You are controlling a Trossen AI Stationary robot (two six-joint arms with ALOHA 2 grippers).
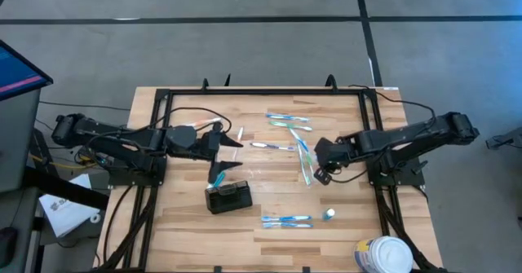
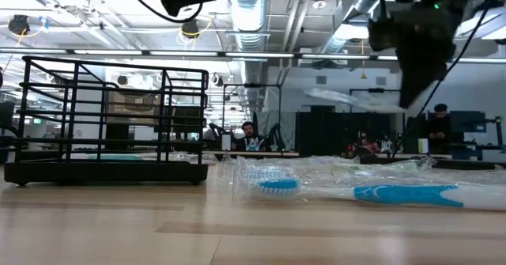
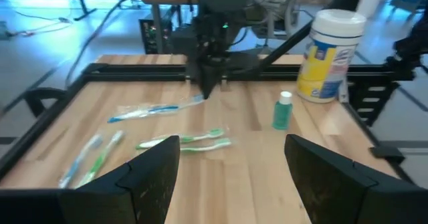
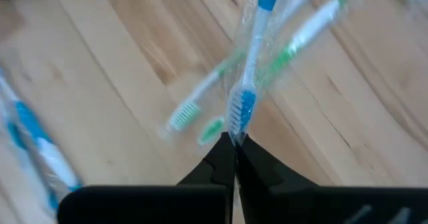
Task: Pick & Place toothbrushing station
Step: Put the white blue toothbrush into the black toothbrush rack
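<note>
Item: my right gripper, fingers pressed together on a wrapped blue toothbrush. My left gripper: spread wide, empty, near the black holder.

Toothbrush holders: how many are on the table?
1. The black toothbrush holder stands on the table's left half, close beside the open left gripper; no second one shows in any view.
</note>
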